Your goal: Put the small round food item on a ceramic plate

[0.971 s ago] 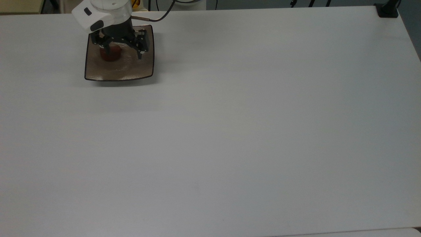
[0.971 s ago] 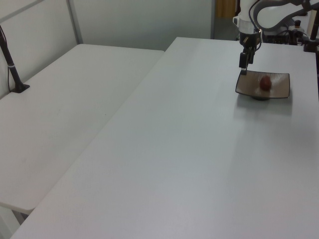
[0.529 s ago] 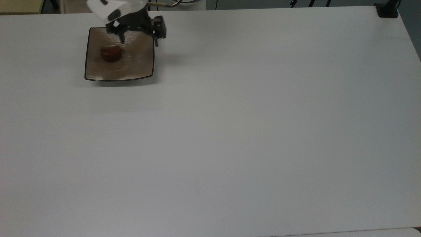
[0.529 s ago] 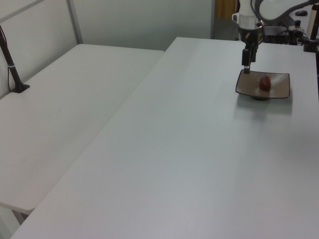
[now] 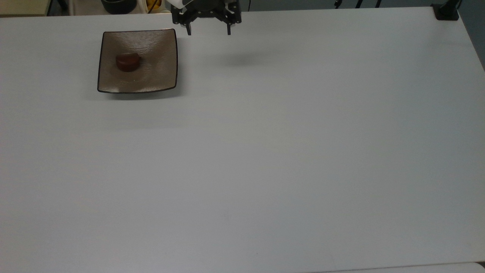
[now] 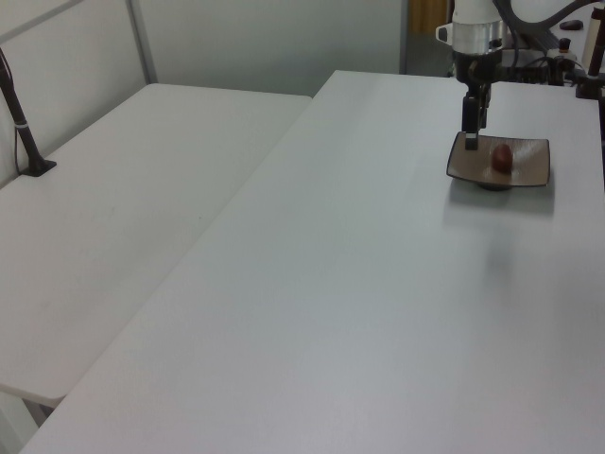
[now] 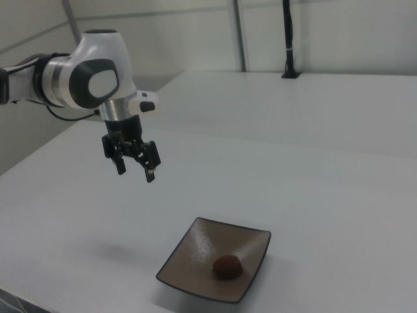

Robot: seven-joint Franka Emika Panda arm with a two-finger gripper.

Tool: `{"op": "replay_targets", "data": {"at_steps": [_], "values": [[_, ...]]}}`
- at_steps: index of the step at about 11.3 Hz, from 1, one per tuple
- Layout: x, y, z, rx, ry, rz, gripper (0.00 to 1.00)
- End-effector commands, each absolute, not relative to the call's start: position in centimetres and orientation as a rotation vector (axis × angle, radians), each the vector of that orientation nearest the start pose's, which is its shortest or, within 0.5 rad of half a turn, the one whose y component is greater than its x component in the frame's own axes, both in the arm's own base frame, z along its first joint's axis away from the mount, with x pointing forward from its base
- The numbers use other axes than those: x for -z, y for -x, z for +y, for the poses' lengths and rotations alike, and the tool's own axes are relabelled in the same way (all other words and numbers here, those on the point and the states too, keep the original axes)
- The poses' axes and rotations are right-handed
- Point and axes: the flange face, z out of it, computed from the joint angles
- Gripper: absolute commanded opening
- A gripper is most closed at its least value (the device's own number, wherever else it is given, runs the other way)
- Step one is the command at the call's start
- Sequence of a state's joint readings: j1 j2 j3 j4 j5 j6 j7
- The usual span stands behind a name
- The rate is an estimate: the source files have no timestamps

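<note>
A wide white table [image 5: 265,151] carries almost nothing: its matte, even top is bare apart from the ceramic plate [image 5: 159,49], which sits near the far left corner in the top view, a little in from both edges. The plate is square with rounded corners and slightly upturned sides, glossy tan-brown with a thin dark rim, and light glints off its faintly rippled glaze. The small round food item [image 5: 127,62] lies on it, left of centre in the top view: a dark reddish-brown lump, smooth and domed, much smaller than the plate. In the right view the lump [image 7: 227,266] rests toward the plate's near side; in the left view it [image 6: 502,157] shows as a red dot on the brown square [image 6: 529,151].

The gripper [image 5: 208,31] hangs above the table's far edge, to the right of the plate in the top view and clear of it, its two black fingers spread apart with nothing between them. A soft shadow lies on the table just in front of it. The right view shows the gripper [image 7: 135,172] well above the surface, hung from a rounded white and grey arm [image 7: 85,78]. Nothing stands between gripper and plate.

At the far right corner in the top view a black clamp-like base [image 5: 446,11] grips the table edge; it seems to belong to the dark pole [image 7: 287,39] seen in the right view. A second white table [image 6: 113,246] adjoins on the left view's left.
</note>
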State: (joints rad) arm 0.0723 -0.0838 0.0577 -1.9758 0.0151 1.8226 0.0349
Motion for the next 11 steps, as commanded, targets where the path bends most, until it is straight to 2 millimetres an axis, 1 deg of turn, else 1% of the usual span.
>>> {"op": "replay_targets", "data": {"at_steps": [1,2,5,7,8,11], "values": [[-51.2,-55.5,8.3,-0.076,3.11,-0.041,1.0],[-51.6,-55.7,8.3,-0.051,3.098,-0.041,1.0],[-51.8,-55.4,8.3,-0.045,3.11,-0.043,1.0],[-51.9,-55.5,7.1,-0.042,3.106,-0.022,1.0],[-51.4,-55.3,7.4,-0.053,3.112,-0.036,1.0],[-51.7,-55.2,7.3,-0.041,3.113,-0.032,1.0]]}}
